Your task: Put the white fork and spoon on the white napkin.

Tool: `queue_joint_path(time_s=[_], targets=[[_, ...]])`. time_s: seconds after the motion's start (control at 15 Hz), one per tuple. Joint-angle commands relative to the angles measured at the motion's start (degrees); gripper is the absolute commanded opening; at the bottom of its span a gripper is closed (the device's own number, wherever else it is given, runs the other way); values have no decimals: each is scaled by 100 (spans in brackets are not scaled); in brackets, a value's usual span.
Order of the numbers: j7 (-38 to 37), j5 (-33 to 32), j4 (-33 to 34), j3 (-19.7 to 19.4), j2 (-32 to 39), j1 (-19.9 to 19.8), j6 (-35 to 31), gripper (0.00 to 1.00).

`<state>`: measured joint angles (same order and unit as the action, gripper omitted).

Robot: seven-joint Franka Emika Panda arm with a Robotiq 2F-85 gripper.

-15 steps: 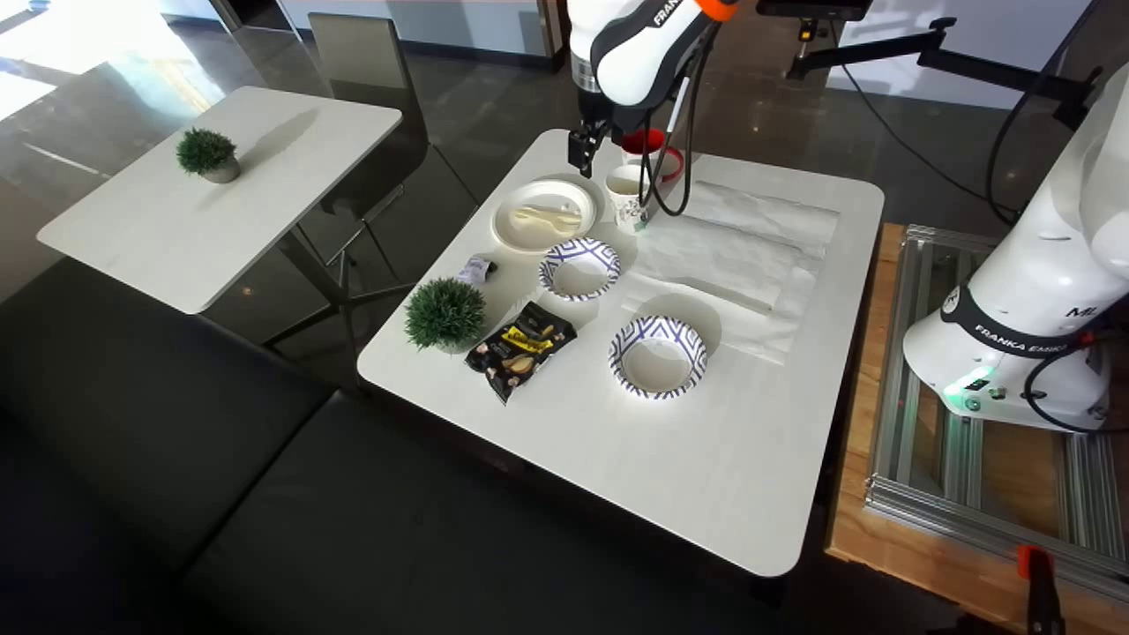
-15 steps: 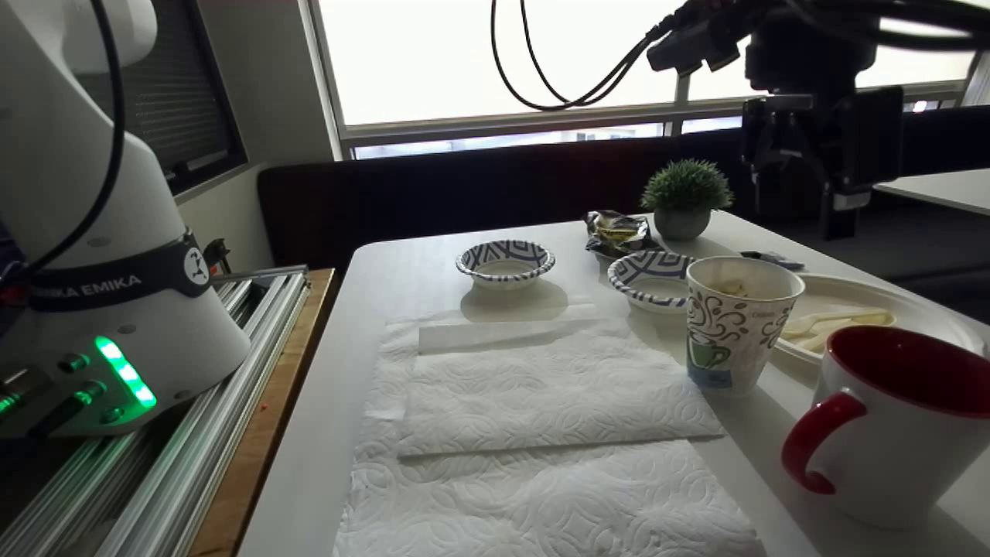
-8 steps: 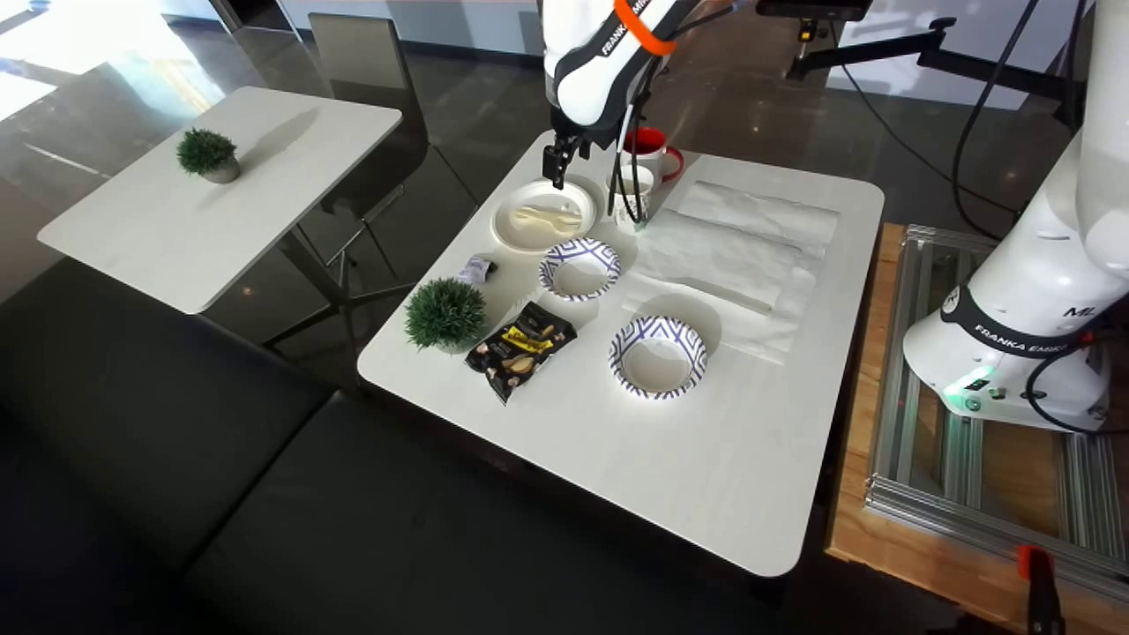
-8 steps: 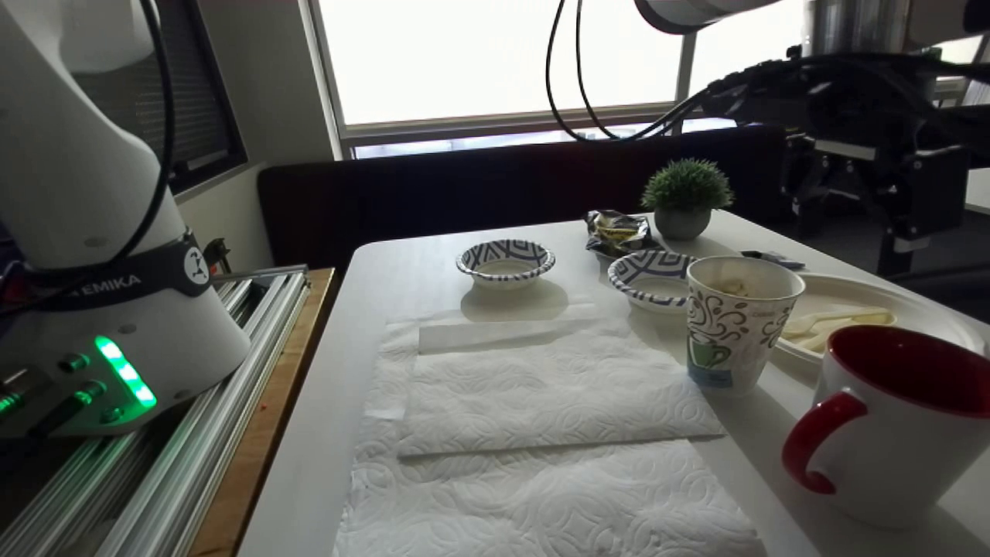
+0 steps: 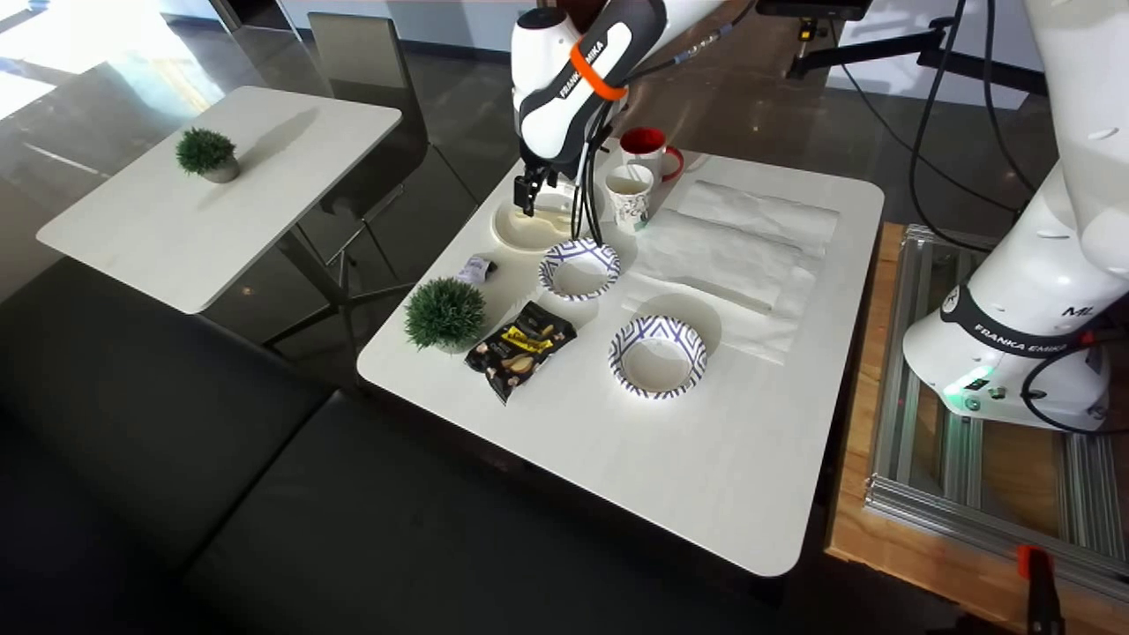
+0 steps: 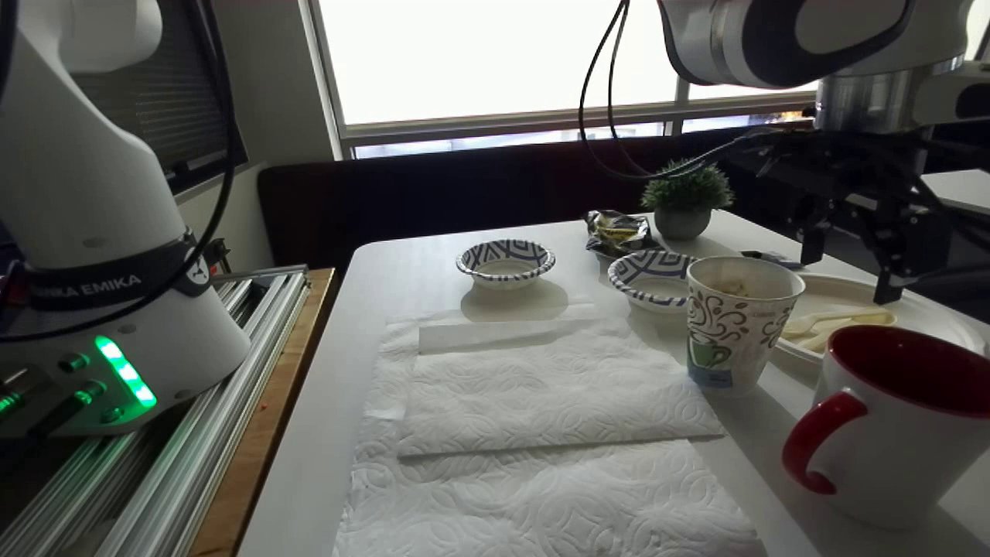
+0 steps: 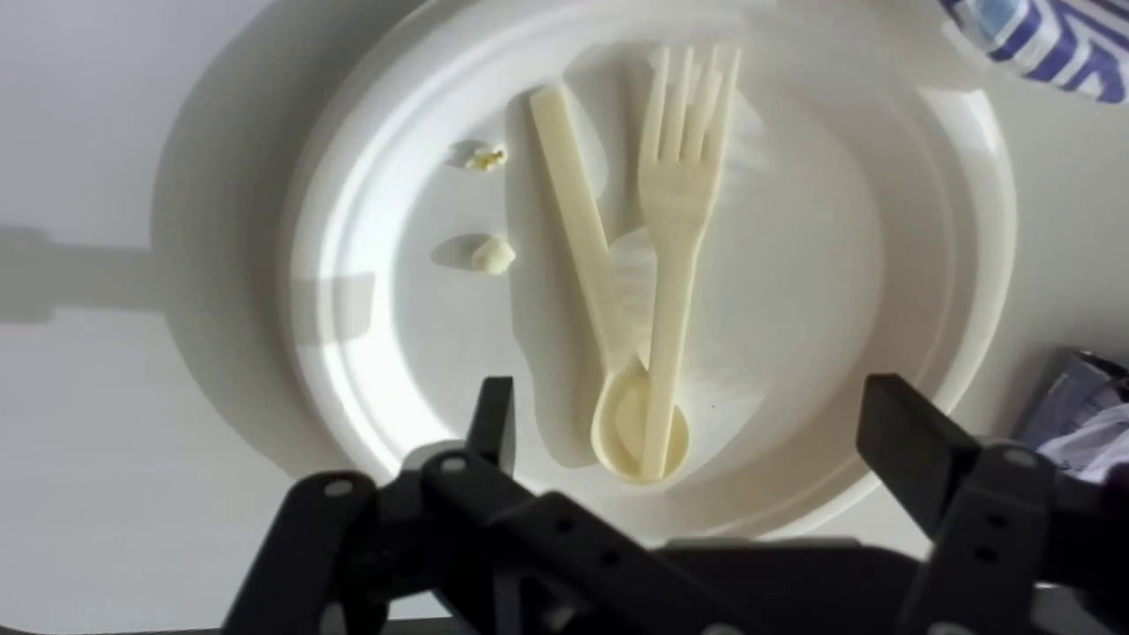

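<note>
Light floods in through the window (image 6: 495,62) in an exterior view, burnt to blank white; backlit, my claw (image 6: 850,267) turns nearly black, much detail lost, and the bench (image 6: 464,193) beyond the table (image 6: 402,271) sinks into murk. A bowl (image 6: 505,267) drops its shadow toward the viewer, and my base lamp (image 6: 125,371) glows green. In an exterior view, glare whitens the polished floor (image 5: 145,93). In my wrist view hard light enters from the right: plate (image 7: 979,265), fork (image 7: 675,265) and spoon (image 7: 576,203) throw shadows leftward, and the plate's left inner wall glares. There the claw shows mostly as dark silhouette.
</note>
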<state>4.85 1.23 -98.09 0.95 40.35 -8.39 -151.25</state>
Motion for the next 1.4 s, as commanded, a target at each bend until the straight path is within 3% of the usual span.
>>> queue_joint_path(time_s=[0.0, 0.13, 0.33, 0.47, 0.73, 0.87, 1.07, 1.33], targets=[[67, 91, 681, 41, 631, 36, 16, 100], [87, 106, 875, 82, 851, 29, -13, 84], [48, 66, 1092, 53, 1079, 58, 59, 70], [11, 37, 1199, 15, 1170, 88, 122, 63], [-61, 23, 1276, -21, 1074, 140, 410, 59], [-75, 14, 1278, -36, 1002, 161, 571, 51], [-73, 14, 1343, -48, 1009, 178, 763, 36], [-63, 32, 1367, -46, 1015, 167, 896, 6]])
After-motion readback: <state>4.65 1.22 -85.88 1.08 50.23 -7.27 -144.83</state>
